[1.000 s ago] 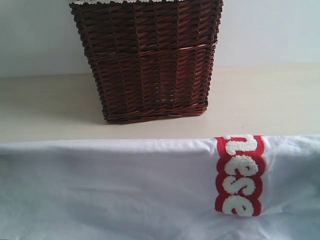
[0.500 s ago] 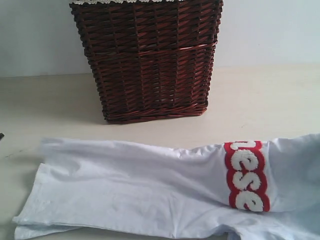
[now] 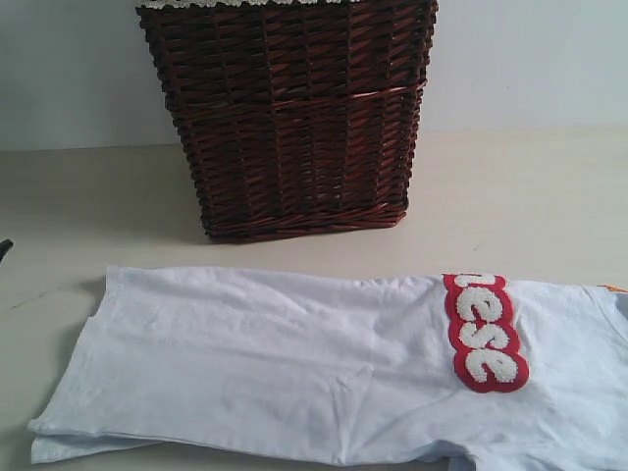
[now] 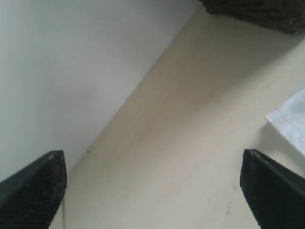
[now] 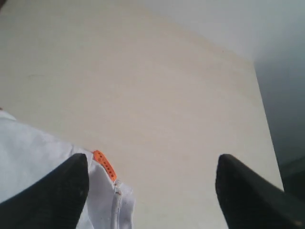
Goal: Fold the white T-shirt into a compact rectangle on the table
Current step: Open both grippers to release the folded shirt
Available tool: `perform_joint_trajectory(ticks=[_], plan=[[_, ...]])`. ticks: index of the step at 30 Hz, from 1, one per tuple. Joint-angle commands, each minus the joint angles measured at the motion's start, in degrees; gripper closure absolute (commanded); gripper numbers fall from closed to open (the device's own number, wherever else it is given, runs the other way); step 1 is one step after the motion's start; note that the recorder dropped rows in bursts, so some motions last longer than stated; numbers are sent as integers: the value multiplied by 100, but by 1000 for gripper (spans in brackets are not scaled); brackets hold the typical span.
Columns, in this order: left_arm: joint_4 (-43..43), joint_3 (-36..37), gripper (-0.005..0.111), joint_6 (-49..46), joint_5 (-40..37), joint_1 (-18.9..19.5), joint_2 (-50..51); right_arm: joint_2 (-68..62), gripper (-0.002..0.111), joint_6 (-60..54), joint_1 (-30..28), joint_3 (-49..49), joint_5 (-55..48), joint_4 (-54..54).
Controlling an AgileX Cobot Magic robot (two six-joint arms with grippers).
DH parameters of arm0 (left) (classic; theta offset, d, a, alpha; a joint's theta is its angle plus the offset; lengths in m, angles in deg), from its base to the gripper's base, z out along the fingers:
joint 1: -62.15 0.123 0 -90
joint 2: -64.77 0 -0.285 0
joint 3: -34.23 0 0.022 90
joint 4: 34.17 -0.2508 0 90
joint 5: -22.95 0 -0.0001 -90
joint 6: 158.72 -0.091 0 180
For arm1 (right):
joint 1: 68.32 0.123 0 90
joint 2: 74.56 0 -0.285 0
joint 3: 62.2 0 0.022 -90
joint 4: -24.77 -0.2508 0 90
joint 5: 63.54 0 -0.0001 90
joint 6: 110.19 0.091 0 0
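The white T-shirt (image 3: 294, 363) lies flat across the front of the table (image 3: 510, 196), folded lengthwise, its red band with fuzzy white letters (image 3: 483, 334) toward the right. In the left wrist view my left gripper (image 4: 155, 179) is open over bare table, with a corner of the T-shirt (image 4: 290, 124) off to one side. In the right wrist view my right gripper (image 5: 152, 176) is open, and the T-shirt's collar edge (image 5: 102, 200) with an orange tag (image 5: 104, 164) lies beside one finger. Neither gripper holds anything. Both are out of the exterior view, save a dark tip (image 3: 4, 247) at its left edge.
A tall dark brown wicker basket (image 3: 294, 118) with white lace trim stands at the back centre of the table, just behind the shirt. A pale wall (image 3: 530, 59) rises behind. The table's far edge and a dark drop (image 5: 286, 119) show in the right wrist view.
A second ago the shirt hung raised as a taut sheet filling the lower frame. It dropped and settled flat on the table. Both grippers opened and let it go.
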Motion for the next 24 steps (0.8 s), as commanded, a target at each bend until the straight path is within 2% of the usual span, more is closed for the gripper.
perform_joint_trajectory(ticks=[1, 3, 6, 9, 11, 17, 24], plan=[[-467, 1, 13, 121, 892, -24, -738, 589, 41, 8, -36, 448, -897, -98], [-385, 1, 13, 705, 1282, -24, -1088, 886, 46, 8, -36, 680, -1308, -232], [380, 1, 13, 2301, 1137, -24, -1619, 1278, 66, 8, -36, 871, -1546, -484], [1662, 1, 13, 2830, 429, 2, -2053, 1680, 92, 33, -36, 884, -1673, -599], [1984, 1, 13, 2804, -336, 64, -2334, 1974, 107, 195, -36, 884, -1980, -439], [1747, 1, 13, 2627, -2442, 117, -2931, 2877, 108, 679, -36, 884, -3569, 451], [1731, 1, 13, 2627, -3324, 196, -3290, 3842, 108, 945, -36, 884, -3284, 746]])
